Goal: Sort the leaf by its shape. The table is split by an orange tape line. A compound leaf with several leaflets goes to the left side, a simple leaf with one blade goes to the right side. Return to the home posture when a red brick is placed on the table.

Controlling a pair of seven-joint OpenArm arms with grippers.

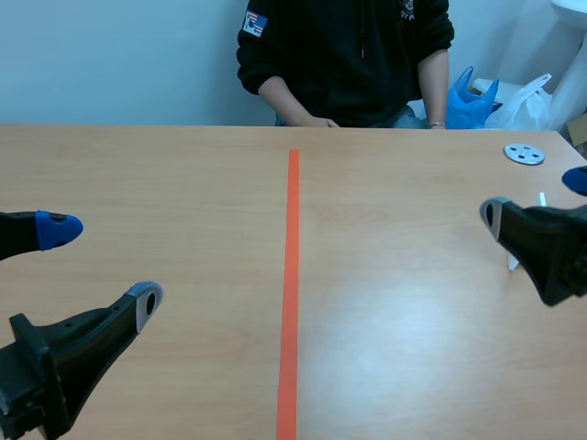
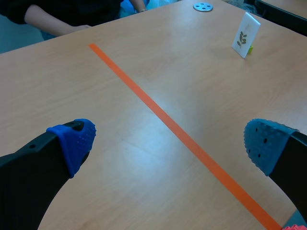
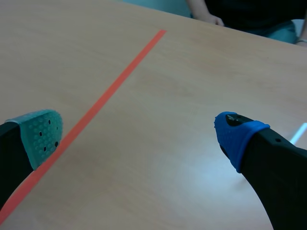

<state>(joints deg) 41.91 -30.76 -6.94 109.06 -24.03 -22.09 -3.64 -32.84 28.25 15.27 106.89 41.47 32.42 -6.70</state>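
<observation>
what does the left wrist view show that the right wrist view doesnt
Only the left wrist view: a white card with a leaf picture, standing upright, and a grey disc with holes beyond it, seen past the open left gripper. Only the right wrist view: the open right gripper and a thin white sliver beside its blue-padded finger, too little to identify. Both: the wooden table, the orange tape line and the person's hand at the far edge.

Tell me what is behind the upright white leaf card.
A small yellow-green bit peeks out at the base of the white leaf card; the card covers the rest.
</observation>
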